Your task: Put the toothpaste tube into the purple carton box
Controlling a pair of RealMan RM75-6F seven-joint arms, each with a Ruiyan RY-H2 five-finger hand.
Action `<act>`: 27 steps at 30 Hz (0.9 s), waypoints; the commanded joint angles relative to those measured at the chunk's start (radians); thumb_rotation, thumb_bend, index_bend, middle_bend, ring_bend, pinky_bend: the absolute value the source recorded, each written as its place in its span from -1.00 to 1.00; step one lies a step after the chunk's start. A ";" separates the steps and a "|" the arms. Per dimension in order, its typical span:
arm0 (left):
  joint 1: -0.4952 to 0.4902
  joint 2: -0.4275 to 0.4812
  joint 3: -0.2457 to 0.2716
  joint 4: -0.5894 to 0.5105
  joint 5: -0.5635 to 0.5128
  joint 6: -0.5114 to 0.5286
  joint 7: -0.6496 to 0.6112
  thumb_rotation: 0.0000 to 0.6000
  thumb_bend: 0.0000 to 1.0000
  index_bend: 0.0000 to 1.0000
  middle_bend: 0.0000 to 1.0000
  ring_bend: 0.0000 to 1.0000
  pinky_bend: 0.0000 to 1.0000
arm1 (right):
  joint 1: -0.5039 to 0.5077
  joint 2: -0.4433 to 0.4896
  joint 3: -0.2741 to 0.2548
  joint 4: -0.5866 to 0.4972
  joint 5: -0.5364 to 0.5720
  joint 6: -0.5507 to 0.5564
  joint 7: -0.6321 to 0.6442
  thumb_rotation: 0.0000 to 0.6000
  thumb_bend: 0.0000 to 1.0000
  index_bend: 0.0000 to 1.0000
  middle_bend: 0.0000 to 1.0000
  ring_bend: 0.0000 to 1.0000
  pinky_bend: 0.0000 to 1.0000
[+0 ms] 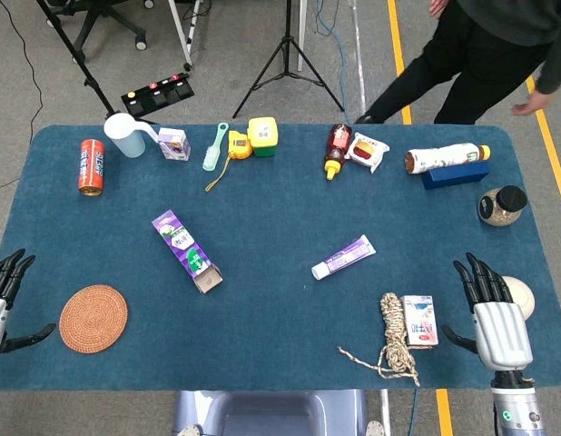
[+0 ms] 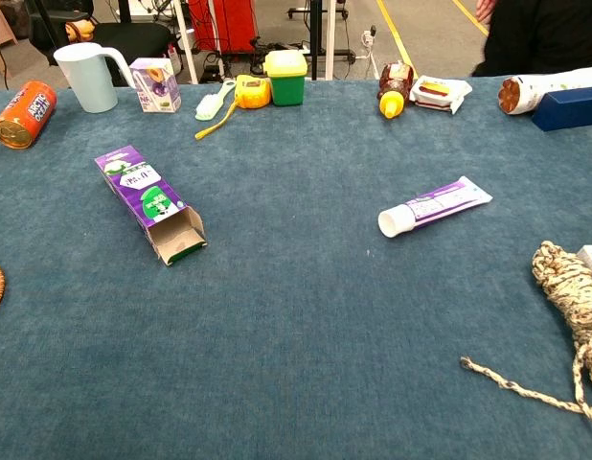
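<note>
Purple carton box [image 1: 186,251] lies flat left of centre on the blue table [image 1: 280,309], its near end flap open and nothing visible inside. The toothpaste tube [image 1: 343,257] lies apart to its right, label unreadable. Left hand [image 1: 6,291] and right hand [image 1: 494,313] hover above the table near the edge, fingers spread, holding nothing.

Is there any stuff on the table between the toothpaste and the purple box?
Nothing visible. Only bare blue tabletop lies between the white-and-purple toothpaste tube and the long purple carton box, whose open end faces the robot.
</note>
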 commanded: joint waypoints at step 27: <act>0.016 0.011 0.010 -0.026 0.026 0.023 0.001 1.00 -0.77 -1.00 -1.00 -1.00 -0.57 | 0.324 0.035 0.038 -0.009 -0.123 -0.409 0.097 1.00 -1.00 -0.81 -0.89 -0.90 -0.67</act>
